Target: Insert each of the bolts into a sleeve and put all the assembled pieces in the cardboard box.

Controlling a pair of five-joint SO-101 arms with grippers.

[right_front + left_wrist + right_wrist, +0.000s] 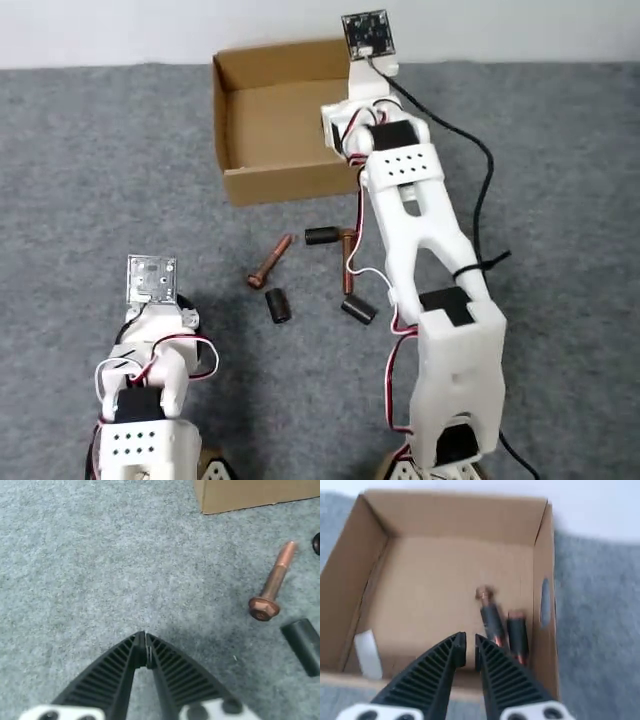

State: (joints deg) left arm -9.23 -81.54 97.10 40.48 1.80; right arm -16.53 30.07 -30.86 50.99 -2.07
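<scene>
High view: the right arm stretches over the cardboard box (pixel 228 130). If it pulls back low, it could knock the loose bolt (pixel 270 262) and sleeve (pixel 277 305) lying on the carpet and set them rolling.

Left wrist view: the left gripper (pixel 145 650) is closed on nothing, with the copper bolt and a black sleeve nearby.

Right wrist view: the right gripper (pixel 470 647), jaws a crack apart and empty, hangs over two assembled pieces (pixel 492 617) on the box floor. They look seated, though blur leaves that uncertain.
</scene>
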